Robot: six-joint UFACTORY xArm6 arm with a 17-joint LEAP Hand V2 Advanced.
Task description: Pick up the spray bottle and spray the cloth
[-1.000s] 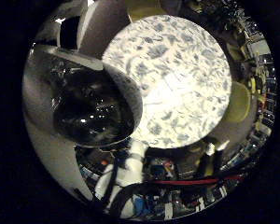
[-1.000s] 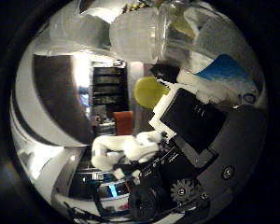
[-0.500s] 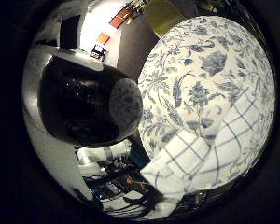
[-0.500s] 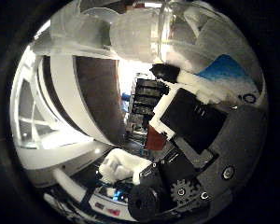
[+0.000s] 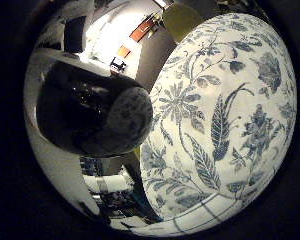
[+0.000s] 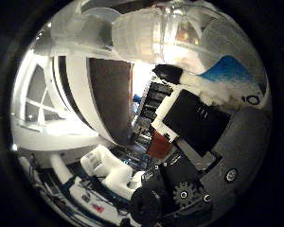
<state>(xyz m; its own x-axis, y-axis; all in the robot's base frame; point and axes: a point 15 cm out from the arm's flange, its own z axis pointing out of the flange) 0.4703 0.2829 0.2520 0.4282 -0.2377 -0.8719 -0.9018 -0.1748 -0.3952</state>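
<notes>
Hand (image 6: pixel 199 142) curled round spray bottle (image 6: pixel 146 33), floral tablecloth (image 5: pixel 225 115) close below, chair (image 5: pixel 182 20) beyond

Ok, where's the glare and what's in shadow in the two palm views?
Little finger side view: the table is evenly lit, a bright patch of room beyond it; the rounded thing beside it is too dark to identify. Thumb side view: light glares through the bottle; the hand gripping it is mostly in shadow.

- Spray bottle (image 6: pixel 146 33): clear plastic with a ribbed white collar, lying close across the palm of the hand (image 6: pixel 203 137).
- Cloth (image 5: pixel 190 227): white with dark grid lines, only an edge showing on the floral worktop (image 5: pixel 225 115).
</notes>
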